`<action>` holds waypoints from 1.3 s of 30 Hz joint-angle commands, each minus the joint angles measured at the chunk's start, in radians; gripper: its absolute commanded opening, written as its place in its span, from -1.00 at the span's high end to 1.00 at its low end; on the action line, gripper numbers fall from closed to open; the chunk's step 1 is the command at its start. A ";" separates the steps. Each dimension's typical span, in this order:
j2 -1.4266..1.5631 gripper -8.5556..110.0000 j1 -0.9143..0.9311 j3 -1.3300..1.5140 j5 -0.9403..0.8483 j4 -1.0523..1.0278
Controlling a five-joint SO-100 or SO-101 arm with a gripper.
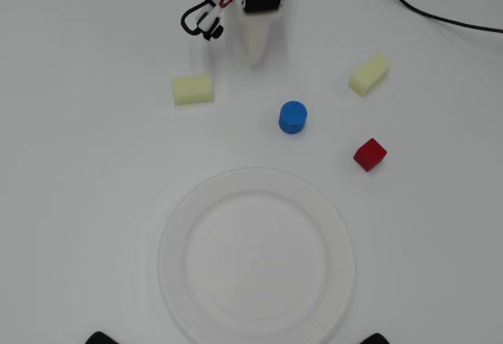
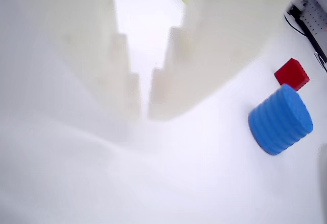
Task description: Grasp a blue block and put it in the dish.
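The blue block (image 1: 292,117) is a small blue cylinder standing on the white table, just above the dish (image 1: 174,226) in the overhead view. The dish is a large white plate with a ribbed rim and holds nothing. My white gripper (image 1: 258,60) points down from the top of that view, up and left of the block, and is apart from it. In the wrist view the gripper (image 2: 144,112) has its jaws nearly together with nothing between them. The blue block (image 2: 281,120) lies to its right there.
A red cube (image 1: 369,154) sits right of the blue block and shows behind it in the wrist view (image 2: 292,73). Two pale yellow blocks (image 1: 193,89) (image 1: 369,73) lie left and right of the gripper. A black cable (image 1: 424,10) crosses the top right.
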State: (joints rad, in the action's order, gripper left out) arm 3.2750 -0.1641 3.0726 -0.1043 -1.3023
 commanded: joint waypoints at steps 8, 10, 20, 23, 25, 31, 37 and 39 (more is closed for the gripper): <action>0.176 0.85 -0.011 0.106 -0.023 -0.015; 0.176 0.85 -0.011 0.106 -0.023 -0.015; 0.172 0.85 -0.002 0.097 -0.021 -0.021; 0.103 0.86 0.012 0.048 -0.025 -0.025; 0.000 0.86 0.015 -0.028 -0.023 -0.009; -0.520 0.85 -0.014 -0.428 -0.009 0.003; -0.841 0.84 -0.120 -0.741 -0.017 -0.029; -0.923 0.74 -0.150 -0.822 -0.018 -0.031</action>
State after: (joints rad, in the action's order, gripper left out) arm 2.4237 -0.2746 2.3899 -0.1197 -1.3284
